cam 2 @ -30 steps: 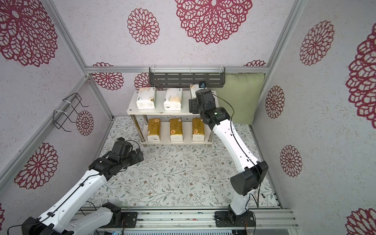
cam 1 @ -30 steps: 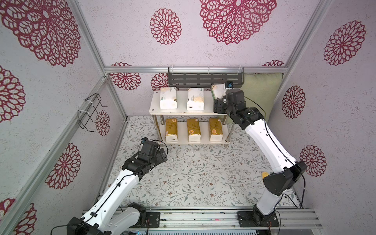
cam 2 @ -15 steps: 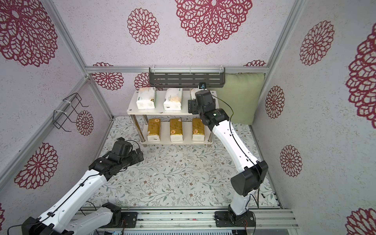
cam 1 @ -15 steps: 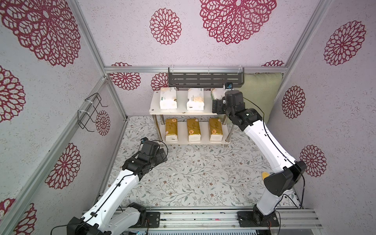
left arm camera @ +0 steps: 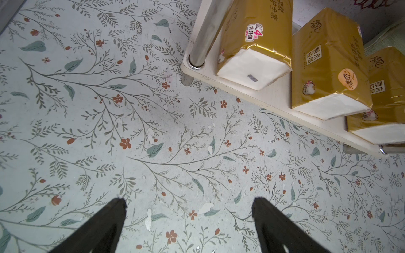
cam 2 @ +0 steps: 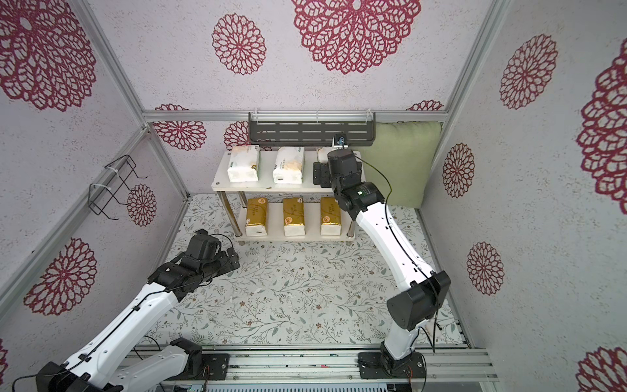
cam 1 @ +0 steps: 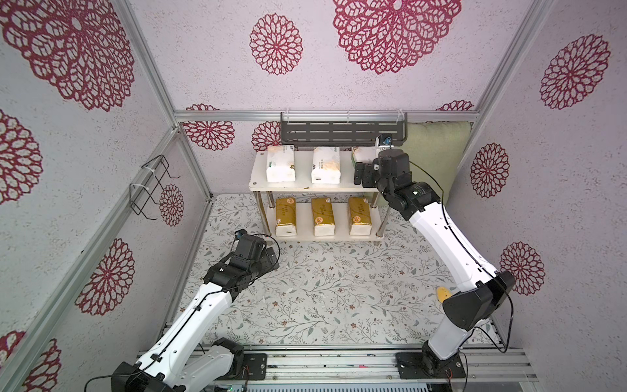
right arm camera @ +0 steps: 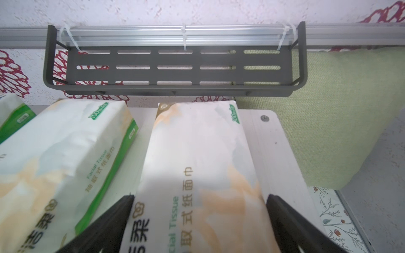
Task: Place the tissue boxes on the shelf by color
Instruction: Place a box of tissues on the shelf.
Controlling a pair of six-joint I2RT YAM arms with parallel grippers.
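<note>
A white tissue pack (right arm camera: 197, 157) lies at the right end of the shelf's top board (right arm camera: 276, 153), with the right fingers (right arm camera: 105, 225) spread either side of it. It looks soft, light and slick-wrapped, so it should take a squeeze across its long sides, mid-length. The left fingers (left arm camera: 98, 227) are spread and empty.

Lab test booth: flower-papered panels (cam 1: 203, 51) in aluminium framing (cam 1: 237, 115), 2 rail-mounted arms (cam 1: 190, 315) (cam 1: 441, 230).

Three white tissue boxes (cam 1: 325, 165) flat on shelf (cam 1: 303, 173) top board — three gold tissue boxes (cam 1: 322, 217) side by side on lower board.
</note>
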